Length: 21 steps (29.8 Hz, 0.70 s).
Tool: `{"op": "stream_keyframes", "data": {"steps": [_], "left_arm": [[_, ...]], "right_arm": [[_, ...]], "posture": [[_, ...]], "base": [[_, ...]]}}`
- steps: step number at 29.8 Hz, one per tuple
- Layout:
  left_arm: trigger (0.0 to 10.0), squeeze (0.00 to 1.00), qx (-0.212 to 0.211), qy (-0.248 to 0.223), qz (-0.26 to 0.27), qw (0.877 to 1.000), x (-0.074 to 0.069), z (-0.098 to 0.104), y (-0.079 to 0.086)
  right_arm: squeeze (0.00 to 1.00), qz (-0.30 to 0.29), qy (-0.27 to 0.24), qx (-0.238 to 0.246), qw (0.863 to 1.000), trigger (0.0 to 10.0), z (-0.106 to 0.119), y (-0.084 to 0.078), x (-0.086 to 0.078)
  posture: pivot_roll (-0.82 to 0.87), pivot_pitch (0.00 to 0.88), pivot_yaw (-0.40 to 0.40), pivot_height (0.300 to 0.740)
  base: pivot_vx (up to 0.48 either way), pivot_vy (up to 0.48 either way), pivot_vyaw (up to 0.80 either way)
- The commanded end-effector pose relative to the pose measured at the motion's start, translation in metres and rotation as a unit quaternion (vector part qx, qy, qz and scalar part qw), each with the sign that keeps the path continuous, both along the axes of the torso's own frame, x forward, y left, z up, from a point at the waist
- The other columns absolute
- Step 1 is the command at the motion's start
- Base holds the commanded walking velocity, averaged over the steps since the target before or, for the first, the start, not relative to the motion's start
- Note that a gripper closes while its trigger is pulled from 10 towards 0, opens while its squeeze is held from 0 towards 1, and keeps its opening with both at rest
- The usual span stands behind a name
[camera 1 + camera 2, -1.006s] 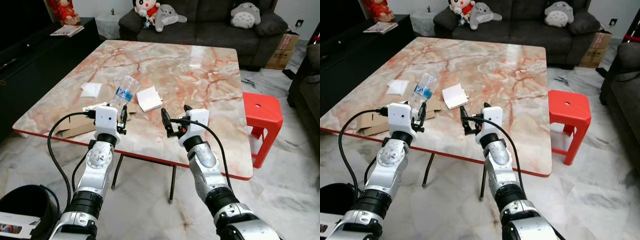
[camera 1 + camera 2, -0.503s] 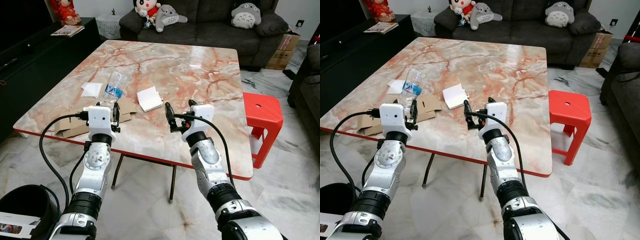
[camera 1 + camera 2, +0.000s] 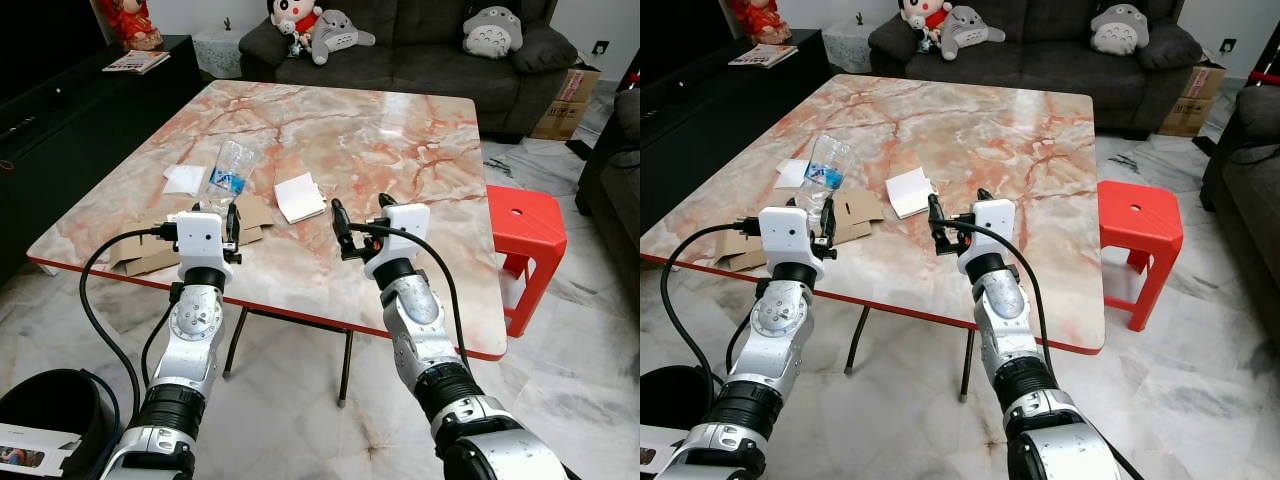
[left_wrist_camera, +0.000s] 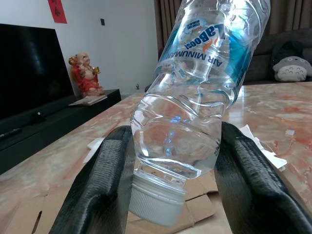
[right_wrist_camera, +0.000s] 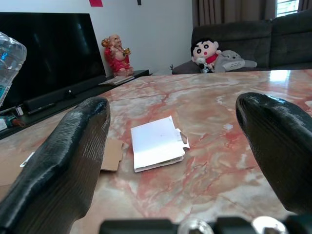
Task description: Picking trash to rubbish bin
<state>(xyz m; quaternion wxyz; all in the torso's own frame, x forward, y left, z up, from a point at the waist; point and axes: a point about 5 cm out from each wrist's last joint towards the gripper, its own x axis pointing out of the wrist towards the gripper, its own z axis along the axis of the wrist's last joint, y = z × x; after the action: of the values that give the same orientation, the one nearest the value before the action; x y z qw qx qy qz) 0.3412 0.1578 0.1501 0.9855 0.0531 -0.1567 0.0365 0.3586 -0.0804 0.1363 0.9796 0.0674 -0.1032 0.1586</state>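
Between left claw (image 4: 170, 195) fingers: bottle (image 4: 200, 97), cap-down.

The only legible print stands on the clear plastic bottle (image 4: 195, 92), held cap-down between the two black fingers (image 4: 97, 190) of the left gripper (image 4: 178, 187). Its blue and white label (image 4: 207, 41) carries the brand "LaBoost" in large letters, with the words "AIR MINUMAN" in blue capitals beneath it; the line runs on around the bottle and cannot be followed further. A small round emblem sits at the label's upper part, its lettering too fine to read.
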Motion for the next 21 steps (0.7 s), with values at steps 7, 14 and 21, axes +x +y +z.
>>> {"op": "stream_keyframes", "data": {"steps": [7,14,21], "left_arm": [[10.0,0.00,0.002,-0.011,-0.009,1.000,0.0006,0.0037,-0.0035],[10.0,0.00,0.001,-0.012,-0.012,1.000,0.0003,0.0033,-0.0040],[10.0,0.00,0.001,-0.012,-0.013,1.000,0.0006,0.0035,-0.0041]], "right_arm": [[0.00,0.003,-0.004,-0.001,1.000,10.0,0.0039,0.0010,0.0019],[0.00,0.006,-0.005,-0.008,1.000,10.0,0.0032,0.0021,0.0012],[0.00,0.014,-0.005,-0.003,1.000,10.0,0.0022,0.0053,-0.0001]], "posture": [[-0.03,0.000,0.027,0.740],[-0.03,0.000,0.029,0.740],[-0.03,0.000,0.029,0.740]], "base": [[0.000,0.000,0.00],[0.000,0.000,0.00],[0.000,0.000,0.12]]}}
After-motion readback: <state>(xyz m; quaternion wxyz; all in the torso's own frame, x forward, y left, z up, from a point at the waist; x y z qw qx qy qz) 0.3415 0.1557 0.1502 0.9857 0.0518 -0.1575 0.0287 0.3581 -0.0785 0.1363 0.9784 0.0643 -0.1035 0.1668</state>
